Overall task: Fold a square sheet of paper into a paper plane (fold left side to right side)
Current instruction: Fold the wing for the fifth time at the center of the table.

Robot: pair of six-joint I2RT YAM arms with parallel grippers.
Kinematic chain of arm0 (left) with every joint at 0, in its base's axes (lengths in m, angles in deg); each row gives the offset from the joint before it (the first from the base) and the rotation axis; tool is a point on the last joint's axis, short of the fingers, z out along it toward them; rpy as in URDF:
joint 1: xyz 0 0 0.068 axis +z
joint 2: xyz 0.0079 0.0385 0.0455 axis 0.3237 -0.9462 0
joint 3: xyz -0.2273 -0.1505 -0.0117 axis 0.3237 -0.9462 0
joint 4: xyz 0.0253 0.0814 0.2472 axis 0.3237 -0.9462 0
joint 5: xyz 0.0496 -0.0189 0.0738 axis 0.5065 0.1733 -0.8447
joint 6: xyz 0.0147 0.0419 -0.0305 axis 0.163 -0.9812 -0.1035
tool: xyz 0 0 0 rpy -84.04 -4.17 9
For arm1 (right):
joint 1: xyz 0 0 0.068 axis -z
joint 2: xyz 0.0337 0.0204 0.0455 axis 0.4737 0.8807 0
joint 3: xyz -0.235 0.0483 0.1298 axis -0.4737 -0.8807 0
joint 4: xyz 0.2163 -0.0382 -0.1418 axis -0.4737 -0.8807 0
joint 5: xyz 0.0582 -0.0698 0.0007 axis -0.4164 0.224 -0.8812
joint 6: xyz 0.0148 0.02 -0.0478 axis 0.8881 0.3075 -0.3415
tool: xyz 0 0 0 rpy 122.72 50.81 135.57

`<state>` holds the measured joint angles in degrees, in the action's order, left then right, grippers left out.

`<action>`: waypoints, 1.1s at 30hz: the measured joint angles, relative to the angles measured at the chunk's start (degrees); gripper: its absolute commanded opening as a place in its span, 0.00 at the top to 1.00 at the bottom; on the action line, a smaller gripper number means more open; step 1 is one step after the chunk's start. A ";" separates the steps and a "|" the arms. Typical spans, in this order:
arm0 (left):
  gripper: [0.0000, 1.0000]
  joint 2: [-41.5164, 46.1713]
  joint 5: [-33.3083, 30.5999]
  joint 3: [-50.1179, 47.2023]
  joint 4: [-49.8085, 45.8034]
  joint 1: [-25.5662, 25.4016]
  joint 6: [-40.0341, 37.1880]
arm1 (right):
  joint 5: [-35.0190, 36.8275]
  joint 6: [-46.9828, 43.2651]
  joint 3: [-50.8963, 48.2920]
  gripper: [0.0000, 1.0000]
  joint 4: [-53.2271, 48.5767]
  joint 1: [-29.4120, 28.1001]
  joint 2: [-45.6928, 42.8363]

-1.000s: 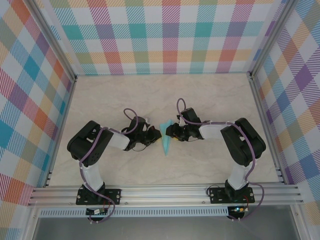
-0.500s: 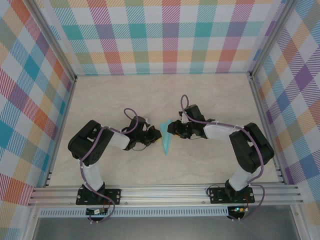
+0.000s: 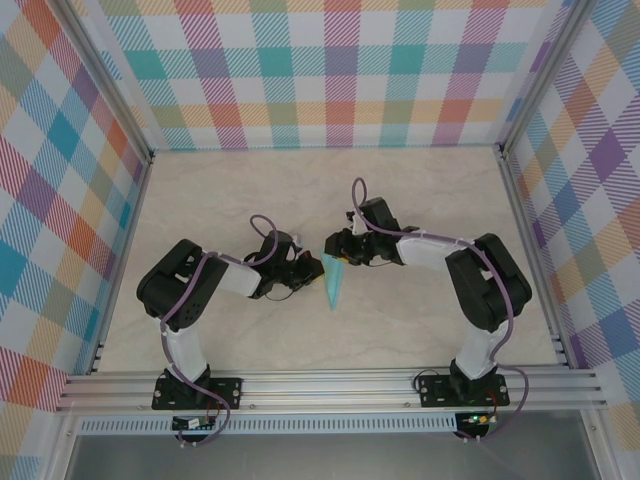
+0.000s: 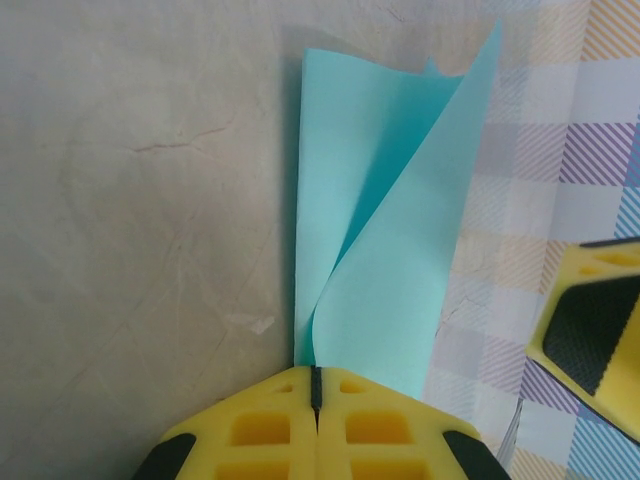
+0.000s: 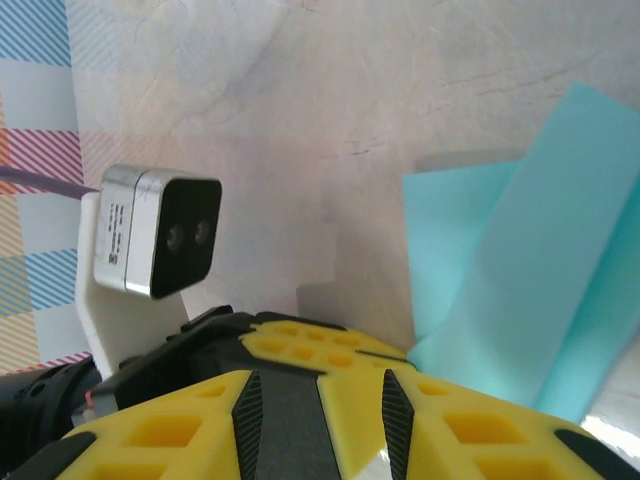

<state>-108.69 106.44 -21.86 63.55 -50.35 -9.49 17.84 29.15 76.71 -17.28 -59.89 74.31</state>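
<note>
Pale marbled table (image 3: pixel 420 200), walled in bright checks. Left of centre in the overhead view, the left gripper (image 3: pixel 308 268) is clamped tight on the turquoise paper plane (image 3: pixel 333 285), whose tip points down-frame. Just right of it, the right gripper (image 3: pixel 337 247) has its fingers parted, holding nothing.

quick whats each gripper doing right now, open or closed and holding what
Left gripper: closed, clamping the edge of the paper plane.
Right gripper: open, holding nothing.
</note>
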 measured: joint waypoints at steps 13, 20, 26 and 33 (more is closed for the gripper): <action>1.00 0.00 -0.02 0.39 -0.90 0.00 -0.20 | 2.01 -0.24 0.35 0.61 -2.21 -0.33 3.56; 1.00 0.00 -0.09 0.44 -1.05 0.00 -0.20 | 2.95 -0.66 0.44 0.61 -3.06 -0.37 4.07; 1.00 -0.15 0.00 0.66 -1.18 0.00 -0.20 | 3.61 -0.87 0.44 0.61 -3.87 -0.37 4.50; 0.97 -0.13 0.04 0.66 -1.20 0.00 -0.20 | 3.65 -0.87 0.46 0.61 -3.74 -0.37 5.05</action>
<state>-108.82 106.49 -21.20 62.34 -50.35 -9.68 21.49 28.28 77.17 -21.02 -60.26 79.35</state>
